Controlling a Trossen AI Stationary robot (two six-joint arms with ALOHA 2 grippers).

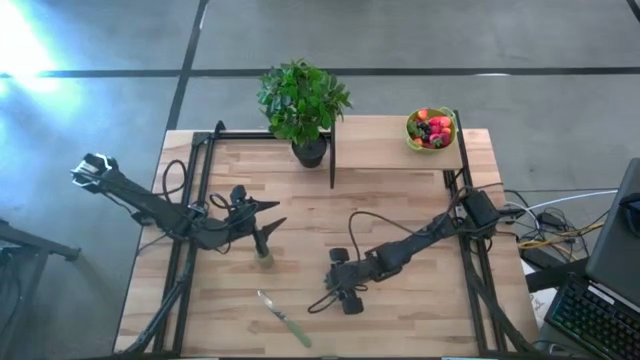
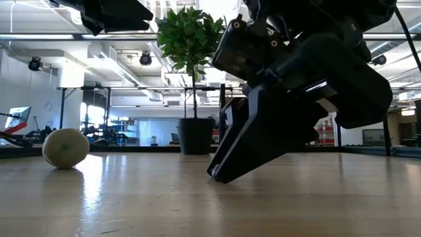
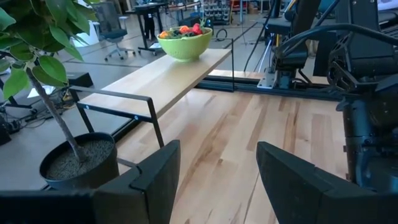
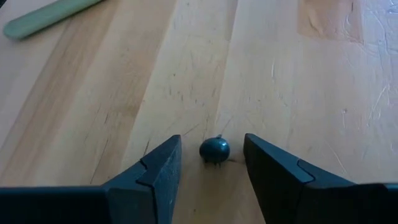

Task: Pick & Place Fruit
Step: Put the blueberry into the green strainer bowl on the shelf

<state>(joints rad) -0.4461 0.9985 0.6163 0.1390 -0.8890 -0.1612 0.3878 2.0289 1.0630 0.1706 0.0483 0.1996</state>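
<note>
The pale wooden butcher-block table (image 1: 400, 310) carries everything, its planks running left to right in the high view. Along its twelve o'clock edge sits a raised light-wood shelf on thin black metal legs (image 1: 375, 150), and on it, toward one o'clock, stands a lime-green round bowl (image 1: 430, 130) heaped with red, orange and dark toy fruit. At about eleven o'clock a black pot holding a leafy green plant (image 1: 303, 105) stands on the tabletop. Near the centre, slightly to nine o'clock, rests a dull-green kiwi-like ball (image 1: 265, 260). Toward six o'clock lies a green-handled knife (image 1: 285, 320), angled. A small dark round berry (image 4: 214, 150) lies on the bare wood, toward six o'clock from the centre.
</note>
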